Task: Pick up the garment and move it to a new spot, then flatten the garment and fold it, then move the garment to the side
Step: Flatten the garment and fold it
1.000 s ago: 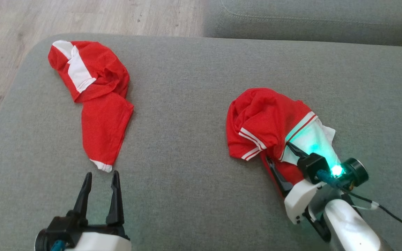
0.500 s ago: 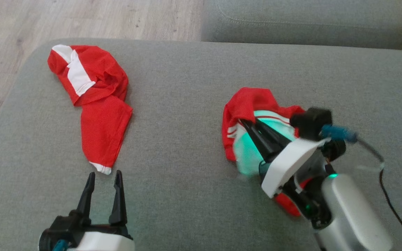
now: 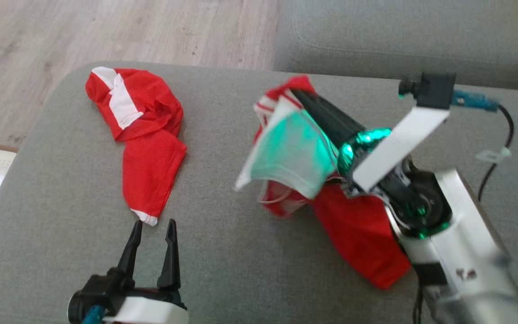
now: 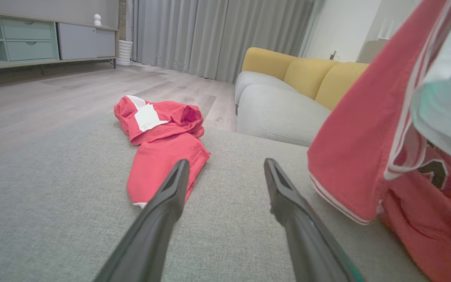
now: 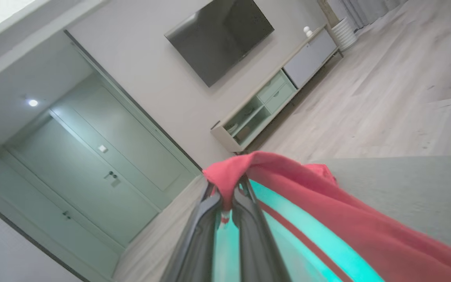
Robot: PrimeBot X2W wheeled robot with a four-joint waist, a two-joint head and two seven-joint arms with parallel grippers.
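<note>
Left tool (image 3: 154, 223) has its fingers apart and empty near the front edge of the grey fabric sofa cushion (image 3: 223, 270), just short of a second crumpled red-and-white garment (image 3: 146, 144) toward the back-left corner. Right tool (image 3: 300, 95) is clamped on a fold of the red-and-white mesh jersey (image 3: 358, 229), which hangs over the cushion's right half. The jersey looks light and limp and will bunch, so grab a hem or shoulder seam. Right wrist view shows the pinch; left wrist view shows a black print (image 4: 437, 170).
</note>
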